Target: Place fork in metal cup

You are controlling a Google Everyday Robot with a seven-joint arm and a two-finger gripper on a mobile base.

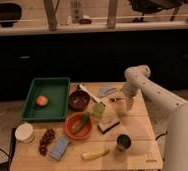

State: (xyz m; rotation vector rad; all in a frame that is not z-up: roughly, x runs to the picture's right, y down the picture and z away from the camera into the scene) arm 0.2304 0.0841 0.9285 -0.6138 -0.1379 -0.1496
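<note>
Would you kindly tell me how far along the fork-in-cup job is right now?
Done: nothing yet. The metal cup stands near the table's front edge, while the fork lies at the far side. In hand: the gripper, fingers open, hovers beside the fork. Left: grasp it, carry it over, drop it in.

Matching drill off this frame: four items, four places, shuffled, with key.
Items
1. orange fruit
2. metal cup
3. gripper
4. white cup

Places
A. over the far right part of the table
B. inside the green tray
C. near left corner of the table, beside the grapes
D. by the table's near edge, just right of the banana

Pairs: 1-B, 2-D, 3-A, 4-C
</note>
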